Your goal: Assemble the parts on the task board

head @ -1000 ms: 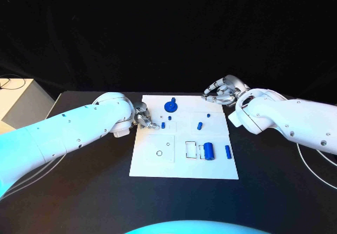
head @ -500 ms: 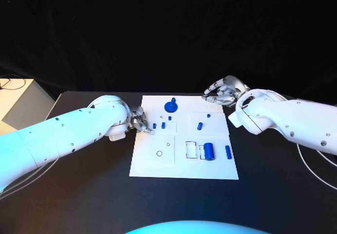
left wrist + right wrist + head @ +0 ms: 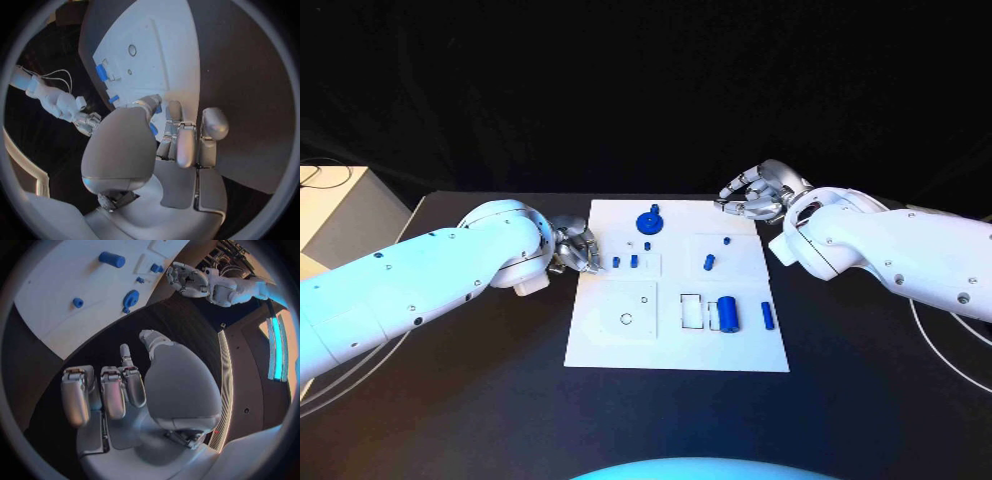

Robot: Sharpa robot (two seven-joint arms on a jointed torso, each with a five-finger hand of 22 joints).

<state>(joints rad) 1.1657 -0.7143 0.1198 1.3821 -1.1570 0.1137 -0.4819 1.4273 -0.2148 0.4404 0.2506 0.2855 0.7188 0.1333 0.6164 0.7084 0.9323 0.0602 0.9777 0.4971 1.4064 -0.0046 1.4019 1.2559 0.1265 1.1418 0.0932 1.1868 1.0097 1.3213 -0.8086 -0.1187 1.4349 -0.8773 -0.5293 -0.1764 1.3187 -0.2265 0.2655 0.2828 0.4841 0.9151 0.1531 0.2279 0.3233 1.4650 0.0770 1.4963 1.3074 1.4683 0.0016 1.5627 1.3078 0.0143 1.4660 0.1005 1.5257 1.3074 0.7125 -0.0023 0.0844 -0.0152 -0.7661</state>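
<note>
The white task board (image 3: 675, 335) lies mid-table. Blue parts stand on it: a round knob (image 3: 651, 218) at the far edge, two small pegs (image 3: 616, 262) near the left edge, another peg (image 3: 710, 262), a thick cylinder (image 3: 727, 311) and a slim piece (image 3: 767, 313). My left hand (image 3: 574, 248) hovers at the board's left edge, just beside the two pegs, holding nothing; its fingers (image 3: 185, 145) are loosely bent. My right hand (image 3: 759, 197) hangs off the board's far right corner with fingers (image 3: 112, 392) curled in and nothing in them. From the right wrist, the knob (image 3: 130, 299) and some pegs show.
Outlined slots mark the board: a ring (image 3: 626, 320) on the left and a rectangle (image 3: 691, 308) beside the cylinder. A pale box (image 3: 329, 215) stands off the table's far left corner. Black tabletop (image 3: 473, 400) surrounds the board.
My left hand has drawn back leftward to the board's edge, and a second small peg now stands uncovered next to the first. The right hand has stayed put.
</note>
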